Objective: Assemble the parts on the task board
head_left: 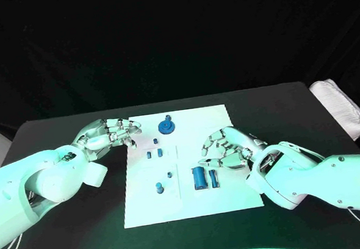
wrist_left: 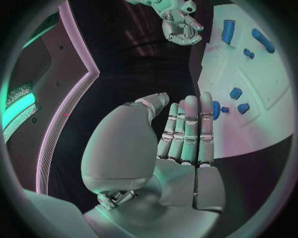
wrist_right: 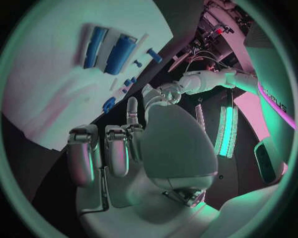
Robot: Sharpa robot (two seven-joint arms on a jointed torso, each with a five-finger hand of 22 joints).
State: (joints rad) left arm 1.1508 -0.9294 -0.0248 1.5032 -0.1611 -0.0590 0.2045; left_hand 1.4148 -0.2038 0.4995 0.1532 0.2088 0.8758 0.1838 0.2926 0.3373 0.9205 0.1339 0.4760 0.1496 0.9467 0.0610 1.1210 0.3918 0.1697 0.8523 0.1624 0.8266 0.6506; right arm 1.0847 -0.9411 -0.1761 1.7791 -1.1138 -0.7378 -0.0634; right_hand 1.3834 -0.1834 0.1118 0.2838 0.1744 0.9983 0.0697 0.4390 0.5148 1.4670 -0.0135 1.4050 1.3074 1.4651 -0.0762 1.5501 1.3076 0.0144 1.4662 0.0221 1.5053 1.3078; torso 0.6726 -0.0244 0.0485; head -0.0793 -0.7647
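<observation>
Landmark: the white task board (head_left: 229, 201) in the middle of the black table (head_left: 301, 100); every place below is given from it.
Left hand: the left hand (head_left: 109, 136) hovers just off the board's far left corner, fingers straight and side by side, holding nothing.
Right hand: the right hand (head_left: 225, 148) hangs over the board's right edge, fingers loosely bent and apart, nothing in them.
Parts: two long blue pegs (head_left: 206, 178) lie side by side on the board's near middle, just beside the right hand; a round blue knob (head_left: 168, 126) stands near the far edge; small blue pieces (head_left: 155, 154) sit left of centre, and one more (head_left: 159, 188) nearer the near left.
Axis: both pegs lie flat, long axes parallel, running from the board's near edge toward its far edge; which end leads I cannot tell.
Risk: the pegs lie so close that fingers closing on one could likely nudge or roll the other.
Risk two: a low reach across the board could, I judge, knock the small upright pieces.
</observation>
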